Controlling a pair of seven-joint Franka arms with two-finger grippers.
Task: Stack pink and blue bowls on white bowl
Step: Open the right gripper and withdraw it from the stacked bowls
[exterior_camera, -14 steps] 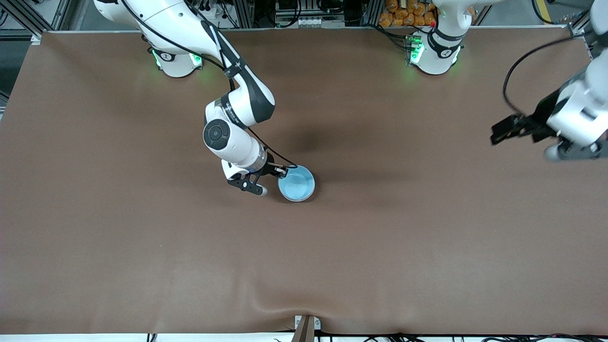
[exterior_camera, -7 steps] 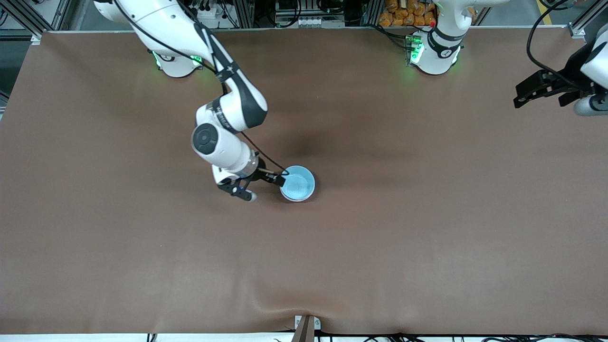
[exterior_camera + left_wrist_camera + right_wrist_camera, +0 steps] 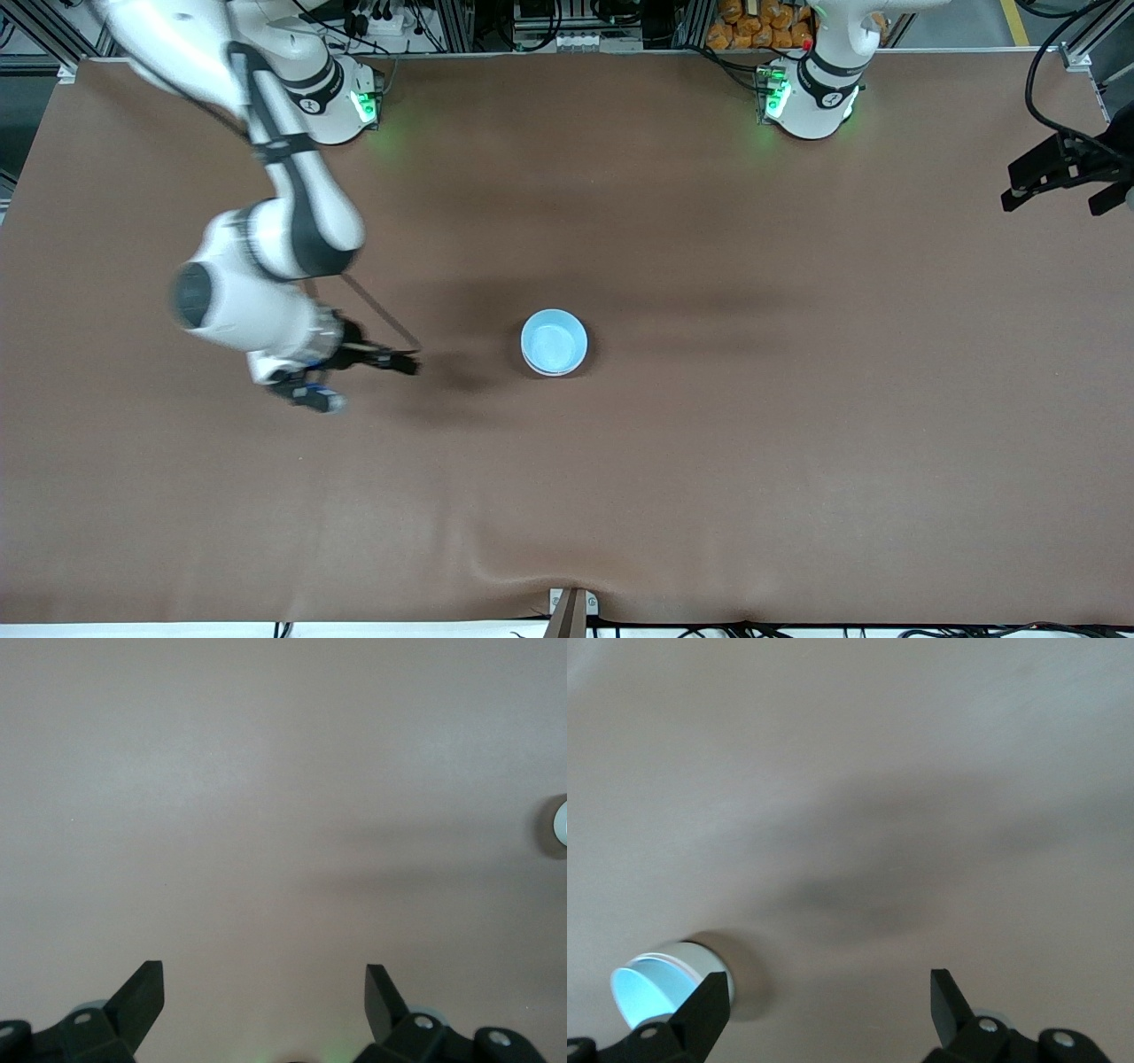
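Front view: the blue bowl [image 3: 554, 342] is seen mid-tabletop [image 3: 709, 461]. The right claw [image 3: 363, 379] is held open beside it; the left claw [image 3: 1059, 182], open, at the tabletop's edge.

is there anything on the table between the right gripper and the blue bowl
Nothing visible. Only bare brown table lies between the open right gripper and the blue bowl, which sits on top of a white one. The left gripper waits open at its own end.
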